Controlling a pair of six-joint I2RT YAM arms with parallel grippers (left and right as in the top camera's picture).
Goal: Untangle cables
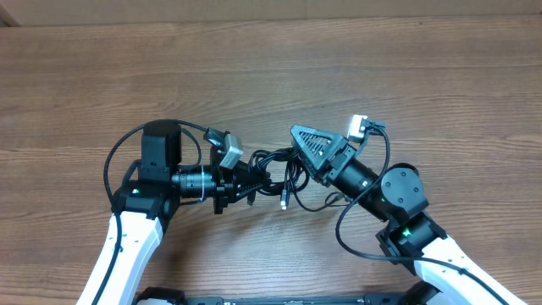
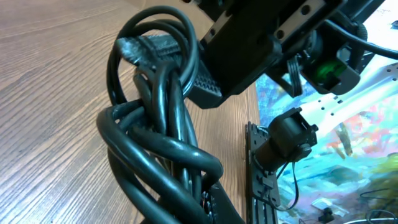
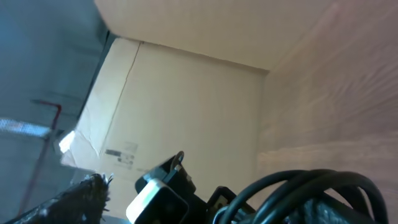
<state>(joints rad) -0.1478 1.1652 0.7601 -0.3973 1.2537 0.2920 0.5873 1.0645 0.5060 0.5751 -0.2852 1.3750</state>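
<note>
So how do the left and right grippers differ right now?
The left gripper is shut on the cables; the right gripper is open. From overhead, the left gripper reaches in level from the left, the right gripper slants in from the lower right. Both are at the same knotted bundle.

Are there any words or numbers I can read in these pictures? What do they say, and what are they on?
No word, brand or number is clear enough to read in any view.
Printed label on the cardboard box: dark marks, too small and blurred to read.
The cables: no writing shows on them.
</note>
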